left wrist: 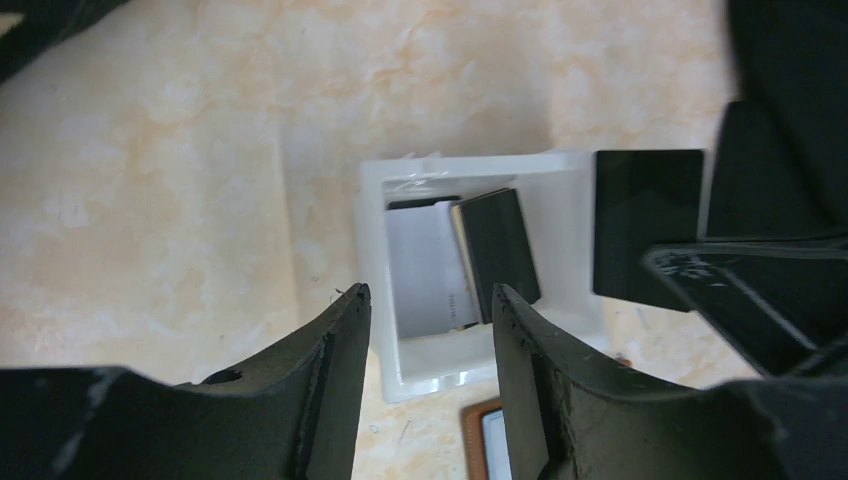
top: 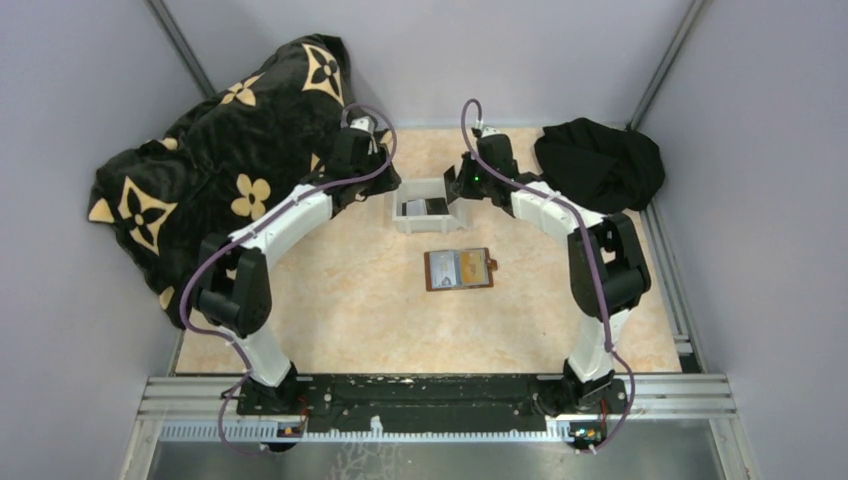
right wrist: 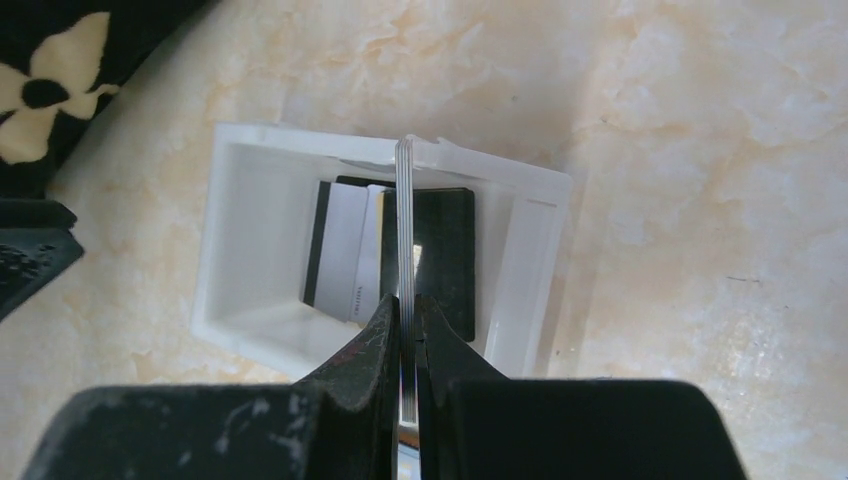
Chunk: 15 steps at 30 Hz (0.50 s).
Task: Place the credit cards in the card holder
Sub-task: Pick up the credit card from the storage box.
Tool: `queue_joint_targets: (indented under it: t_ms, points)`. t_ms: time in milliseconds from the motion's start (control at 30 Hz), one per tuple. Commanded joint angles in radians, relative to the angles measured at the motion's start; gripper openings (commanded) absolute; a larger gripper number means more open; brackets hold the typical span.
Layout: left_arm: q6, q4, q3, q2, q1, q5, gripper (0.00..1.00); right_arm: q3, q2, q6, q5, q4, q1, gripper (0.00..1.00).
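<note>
**Card lifted from tray; transfer to holder pending**

One credit card stands edge-on, pinched in the right gripper above the white tray. Two more cards, one pale and one black, lie flat inside. The card holder lies open on the table at the tray's 6 o'clock, well apart. The left gripper hovers released over the tray. Judged next: carry the card to a pocket and align its edge with the slit.

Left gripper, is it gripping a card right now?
No, the left gripper stands open above the white tray, with nothing in its grasp.
</note>
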Motion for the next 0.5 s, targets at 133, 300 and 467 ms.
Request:
queue_joint_targets:
  t_ms: [133,300,467]
  points:
    - [0.005,0.118,-0.035,-0.070,0.005,0.219,0.55,-0.054,-0.107,0.090,-0.158,0.171,-0.036,0.00]
    - [-0.013,0.158,-0.055,-0.060,0.008,0.341,0.55,-0.093,-0.133,0.166,-0.259,0.236,-0.057,0.00]
    - [-0.039,0.224,-0.075,-0.045,0.016,0.446,0.55,-0.121,-0.142,0.220,-0.345,0.282,-0.066,0.00]
